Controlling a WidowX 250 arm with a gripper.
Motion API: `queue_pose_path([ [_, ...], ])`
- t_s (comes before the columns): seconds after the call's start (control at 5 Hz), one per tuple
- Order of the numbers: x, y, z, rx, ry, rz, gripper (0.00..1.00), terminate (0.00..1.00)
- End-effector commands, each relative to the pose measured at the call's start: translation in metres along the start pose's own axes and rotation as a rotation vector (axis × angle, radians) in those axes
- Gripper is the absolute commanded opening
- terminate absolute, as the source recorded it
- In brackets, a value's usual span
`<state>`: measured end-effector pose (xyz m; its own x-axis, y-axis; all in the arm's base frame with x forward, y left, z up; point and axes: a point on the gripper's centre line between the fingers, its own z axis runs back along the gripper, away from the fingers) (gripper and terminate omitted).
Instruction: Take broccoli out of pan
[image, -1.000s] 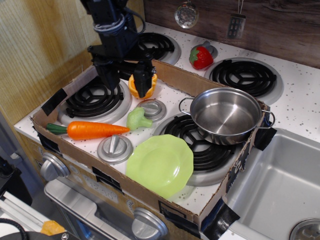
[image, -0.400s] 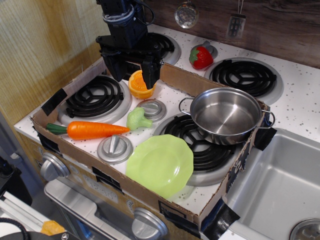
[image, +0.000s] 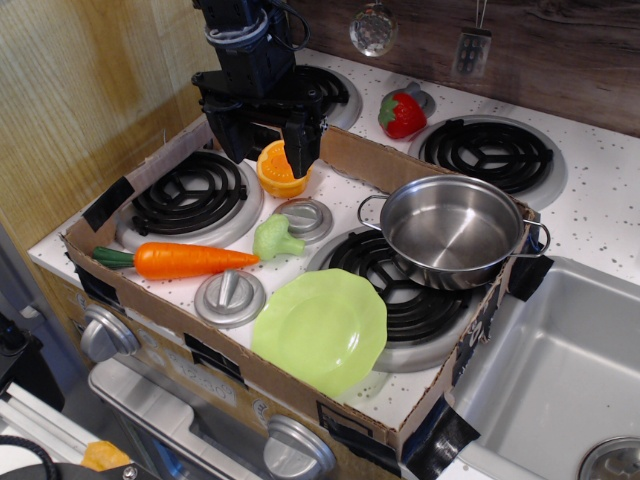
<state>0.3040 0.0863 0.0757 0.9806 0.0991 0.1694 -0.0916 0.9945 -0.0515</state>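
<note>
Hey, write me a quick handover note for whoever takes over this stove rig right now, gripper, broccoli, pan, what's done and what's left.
Gripper: open, empty, raised over the back of the cardboard tray, just above the orange half.
Broccoli: lying on the stovetop beside a grey burner cap, between the carrot and the pan. Nothing grips it.
Pan: on the front right burner, empty inside.
Done: broccoli is out of the pan.
Left: nothing for the task itself; probably just move the arm clear.
</note>
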Motion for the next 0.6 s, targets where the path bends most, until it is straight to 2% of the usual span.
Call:
queue_pose_path([
  [0.0, 0.0136, 0.0008, 0.0138, 0.010, -0.036, -0.007, 1.00, 0.00],
  [0.2, 0.0136, 0.0008, 0.0138, 0.010, -0.036, -0.007, 1.00, 0.00],
  [0.4, 0.0136, 0.0008, 0.0138, 0.010, -0.036, -0.007, 1.00, 1.00],
])
